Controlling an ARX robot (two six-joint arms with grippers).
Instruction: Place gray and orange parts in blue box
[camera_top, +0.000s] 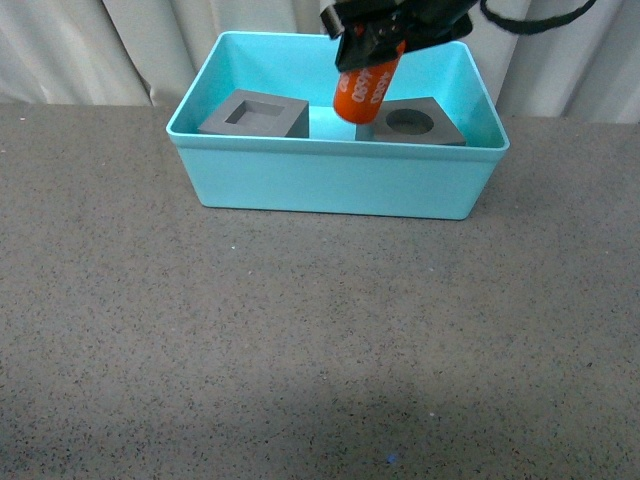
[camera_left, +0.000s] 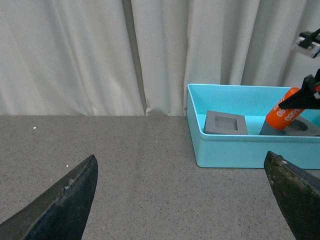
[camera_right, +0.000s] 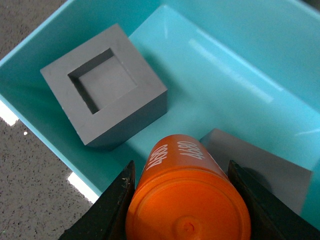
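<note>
Cylinder (camera_top: 366, 88) between right jaws, over box (camera_top: 330, 185)

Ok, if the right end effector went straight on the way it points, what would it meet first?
Probably the floor of the blue box, since the orange cylinder it grips leads; it might clip the round-recess cube first. Depth is unclear.

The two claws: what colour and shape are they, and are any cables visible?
Both claws are black. The left claw has two broad wedge-shaped fingers with scuffed, greyish edges. The right claw is blocky, with a black cable looping beside it.
</note>
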